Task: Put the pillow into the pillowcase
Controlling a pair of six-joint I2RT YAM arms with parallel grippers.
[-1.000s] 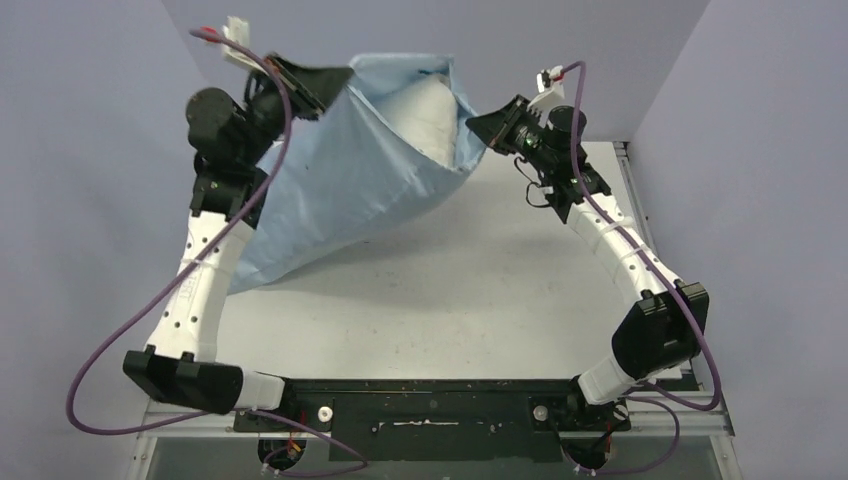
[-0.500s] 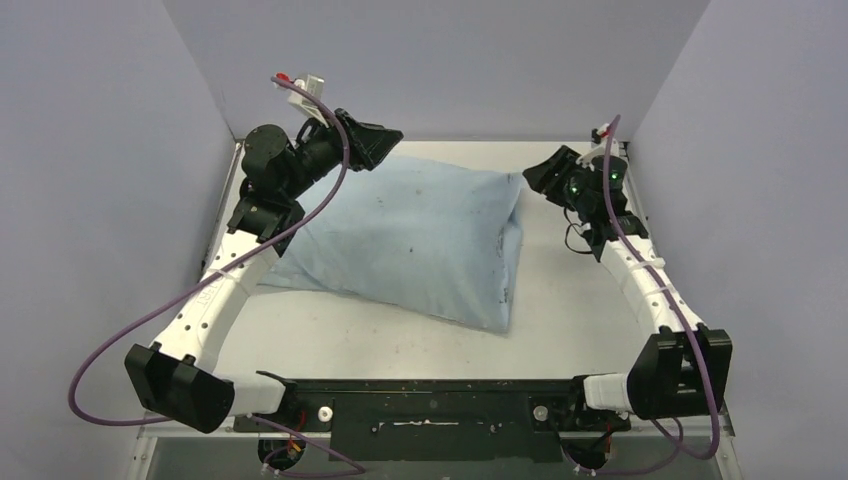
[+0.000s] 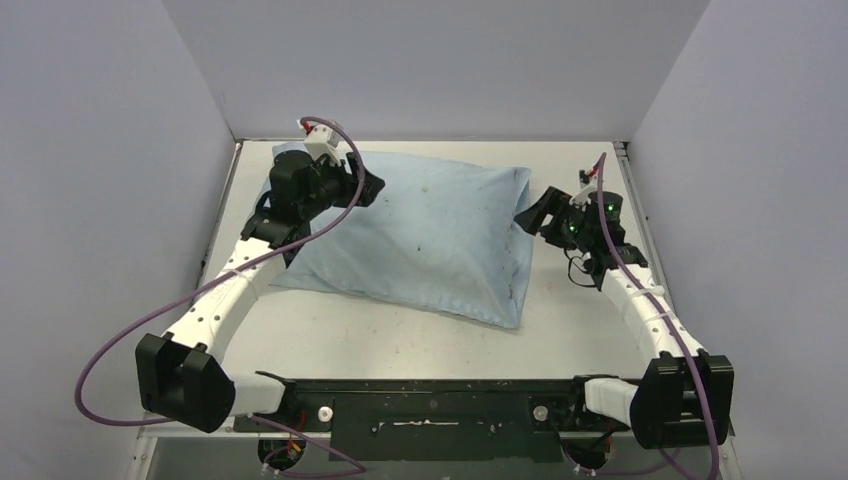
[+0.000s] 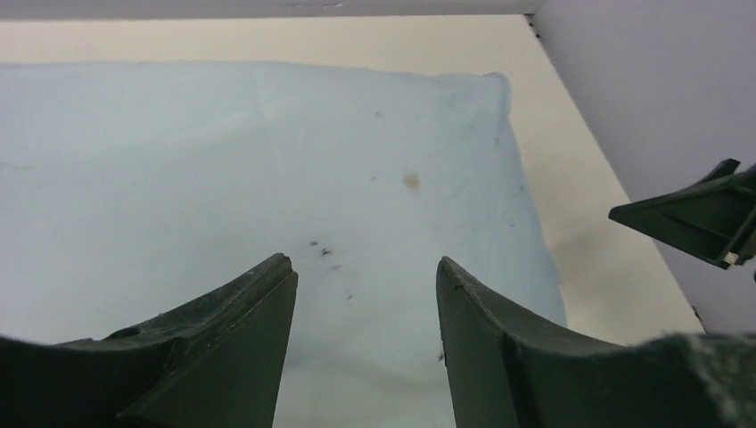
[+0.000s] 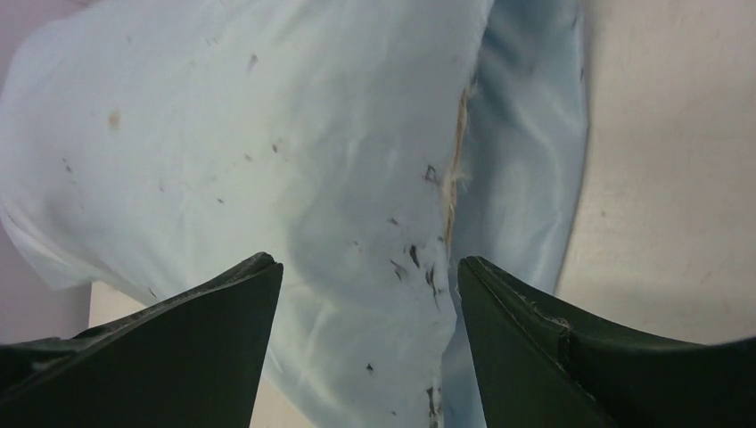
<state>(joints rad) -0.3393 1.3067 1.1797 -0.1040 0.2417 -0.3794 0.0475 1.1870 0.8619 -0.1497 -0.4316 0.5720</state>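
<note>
no readable text, labels or numbers

Plump light blue fabric pillowcase [image 3: 420,240] is laid far-centre on flat white table [image 3: 400,340], flanked by left gripper [image 3: 366,187] and right gripper [image 3: 527,215].

- Thin light blue fabric pillowcase [image 3: 420,235], stuffed plump, lying flat on the pale table [image 3: 400,340], slightly askew.
- Speckled with small dark marks, frayed along the right-end seam.
</note>
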